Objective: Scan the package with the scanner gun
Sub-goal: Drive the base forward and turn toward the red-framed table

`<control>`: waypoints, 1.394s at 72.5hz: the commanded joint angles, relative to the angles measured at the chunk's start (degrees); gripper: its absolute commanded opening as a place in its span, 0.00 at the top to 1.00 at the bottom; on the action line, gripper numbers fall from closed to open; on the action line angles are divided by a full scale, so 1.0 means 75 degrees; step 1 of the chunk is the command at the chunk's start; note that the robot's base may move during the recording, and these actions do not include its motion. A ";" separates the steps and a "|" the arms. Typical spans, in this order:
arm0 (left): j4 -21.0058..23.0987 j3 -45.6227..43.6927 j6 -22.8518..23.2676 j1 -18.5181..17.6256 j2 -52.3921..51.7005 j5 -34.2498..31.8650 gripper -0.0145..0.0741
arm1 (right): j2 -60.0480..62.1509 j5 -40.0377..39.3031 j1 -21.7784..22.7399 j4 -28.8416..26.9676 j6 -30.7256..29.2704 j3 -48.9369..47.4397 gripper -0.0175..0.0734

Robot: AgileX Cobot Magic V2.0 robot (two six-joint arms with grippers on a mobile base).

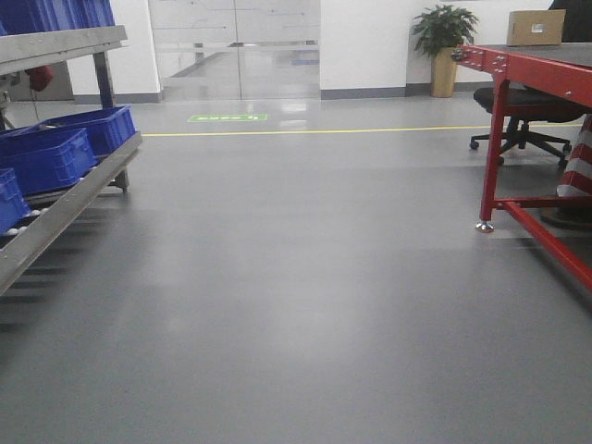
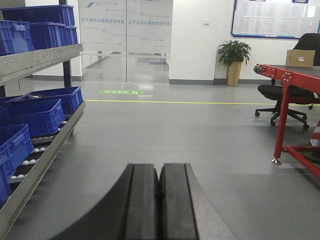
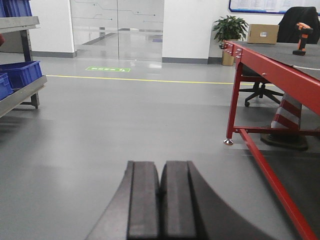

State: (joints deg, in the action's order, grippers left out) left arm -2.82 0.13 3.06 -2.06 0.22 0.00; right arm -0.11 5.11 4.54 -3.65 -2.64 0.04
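Right wrist-mounted | grey floor (image 3: 125,115) | table (image 3: 280,55): package (image 3: 263,33), scanner gun (image 3: 303,37) | left hand (image 2: 160,170), right hand (image 3: 161,167) closed

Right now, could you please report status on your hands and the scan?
Left hand shut, empty. Right hand shut, empty. Package, scanner gun on red table, ahead right. No obstruction seen.

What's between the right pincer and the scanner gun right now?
No loose object. Open floor lies ahead of the shut right pincer. The scanner gun stands on the red table, so only the table's near edge lies between.
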 commanded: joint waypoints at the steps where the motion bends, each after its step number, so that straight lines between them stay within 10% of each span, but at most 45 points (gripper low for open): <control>1: 0.0029 -0.0018 0.0019 0.0022 -0.0029 -0.0133 0.96 | 0.0014 -0.0109 0.0042 -0.0007 -0.0050 -0.0006 0.99; 101: 0.0029 -0.0018 0.0019 0.0022 -0.0029 -0.0133 0.96 | 0.0014 -0.0109 0.0042 -0.0007 -0.0050 -0.0006 0.99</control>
State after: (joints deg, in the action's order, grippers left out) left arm -2.82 0.13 3.06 -2.06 0.22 0.00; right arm -0.11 5.11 4.54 -3.65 -2.64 0.04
